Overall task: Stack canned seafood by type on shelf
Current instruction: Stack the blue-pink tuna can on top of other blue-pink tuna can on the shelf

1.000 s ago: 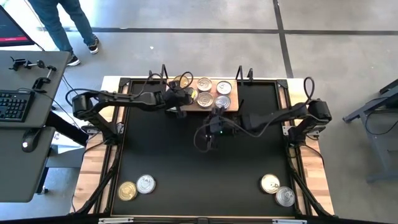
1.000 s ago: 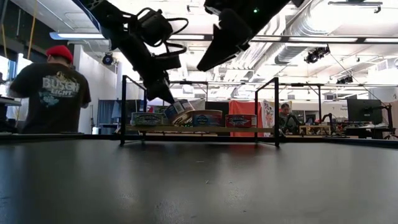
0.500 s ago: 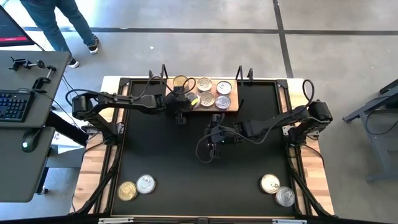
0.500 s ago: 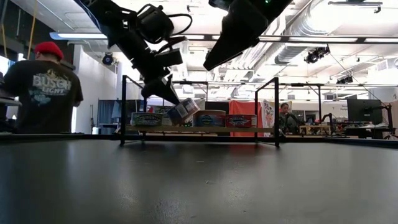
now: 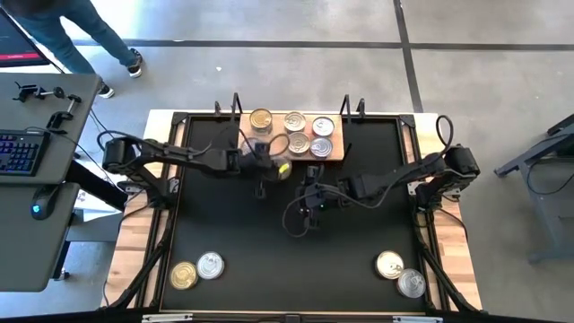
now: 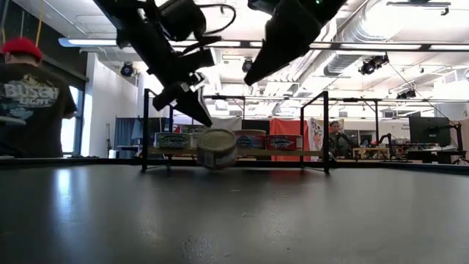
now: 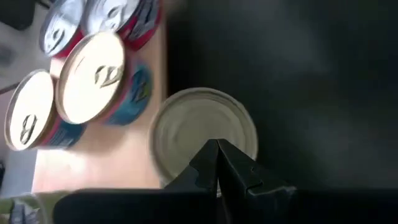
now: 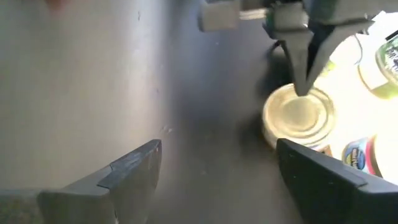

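Note:
The wooden shelf [image 5: 337, 154] stands at the far middle of the table with several canned seafood tins on it, such as one with a gold lid [image 5: 261, 118]. One more tin [image 5: 282, 167] [image 6: 217, 148] sits on the black table just in front of the shelf's near edge. It is tipped, and its plain ringed face [image 7: 205, 134] turns up and toward the near side. My left gripper [image 5: 272, 166] [image 6: 206, 120] is shut, its tips at that face. My right gripper [image 5: 308, 184] [image 8: 217, 168] hangs open above the table, to the right of the tin and clear of it. My left gripper meets the tipped tin with its shut fingertips [image 8: 303, 92] on the ringed flat face, near the rim [image 7: 216, 138]. The fingers come slanting down from the table's left. The tin's lower edge is on the table in front of the shelf.
Two tins [image 5: 184, 275] [image 5: 209, 265] lie at the near left corner and two more [image 5: 389, 264] [image 5: 411, 283] at the near right. The shelf's black uprights [image 6: 325, 132] stand at its ends. A person [image 6: 29, 103] stands beyond the table's left.
My left gripper, still shut, has swung toward the table's right and near side. The tin, which was tilted at the shelf's front edge, has come off the shelf and dropped to the table in front of it. My right gripper has drifted slightly and stays open.

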Robot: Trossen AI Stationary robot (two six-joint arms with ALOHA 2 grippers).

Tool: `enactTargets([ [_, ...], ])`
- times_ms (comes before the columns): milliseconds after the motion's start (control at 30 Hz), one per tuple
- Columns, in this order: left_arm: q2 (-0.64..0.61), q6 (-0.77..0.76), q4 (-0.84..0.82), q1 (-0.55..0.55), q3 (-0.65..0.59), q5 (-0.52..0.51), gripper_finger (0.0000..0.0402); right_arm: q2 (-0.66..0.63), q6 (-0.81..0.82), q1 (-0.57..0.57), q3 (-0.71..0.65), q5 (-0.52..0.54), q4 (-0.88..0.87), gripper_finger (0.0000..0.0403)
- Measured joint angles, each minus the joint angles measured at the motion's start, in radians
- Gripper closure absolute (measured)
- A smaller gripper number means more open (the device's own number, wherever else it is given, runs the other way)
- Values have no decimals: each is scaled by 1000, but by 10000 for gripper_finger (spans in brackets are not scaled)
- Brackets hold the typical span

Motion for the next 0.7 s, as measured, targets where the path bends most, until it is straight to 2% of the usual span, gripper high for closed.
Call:
enactTargets([
  [200,0,-71,-22,-142,0,-130,401,0,33,6,-57,-1,15,96],
  [333,0,-198,-75,-191,-1,-153,401,0,110,-15,-182,-29,179,96],
  [533,0,-341,-35,-140,-68,-138,401,38,153,-99,-372,-13,532,96],
  [700,27,-369,37,-53,-140,-34,401,146,116,-208,-415,-70,677,96],
])
